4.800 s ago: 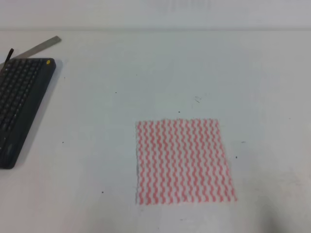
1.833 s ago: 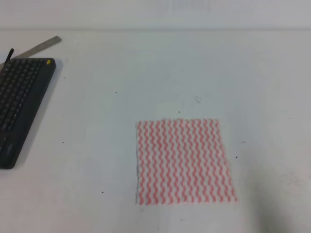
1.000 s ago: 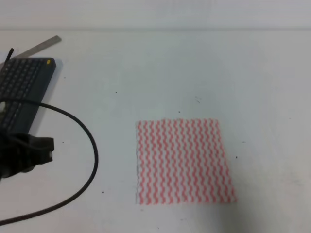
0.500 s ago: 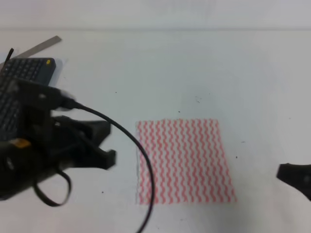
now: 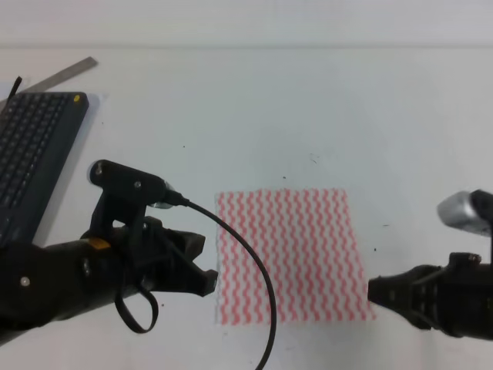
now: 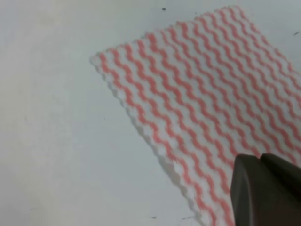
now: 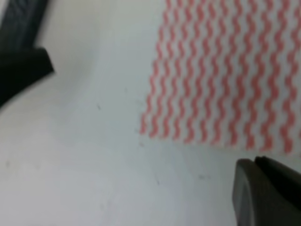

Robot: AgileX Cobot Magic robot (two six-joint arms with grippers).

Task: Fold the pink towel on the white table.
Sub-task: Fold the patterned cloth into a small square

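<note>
Now the pink towel (image 5: 289, 256) lies flat and unfolded on the white worktop (image 5: 308, 108), a little right of centre in the high view, all four edges visible and no corner lifted.

Left pincer (image 5: 202, 266): low over the worktop just beside the towel's left edge, near its lower left corner. From the high view the dark fingers look close together, with the tips at the cloth's border; contact cannot be confirmed. In the left wrist view only one dark fingertip mass shows at the lower right (image 6: 265, 190), over the towel's striped surface (image 6: 202, 103); whether the jaws are parted or closed I cannot tell. A black cable (image 5: 246, 270) loops from the arm across the towel's left margin.

Right pincer (image 5: 377, 291): its dark tip sits just off the towel's lower right corner, apparently apart from the cloth. In the right wrist view only a dark fingertip edge (image 7: 265, 195) shows, below the towel's near edge (image 7: 225, 80). Open or closed: cannot tell.

Also on the worktop: a dark grey keyboard (image 5: 31, 166) at far left, and a grey metal strip (image 5: 65, 73) behind it, both well apart from the towel.
</note>
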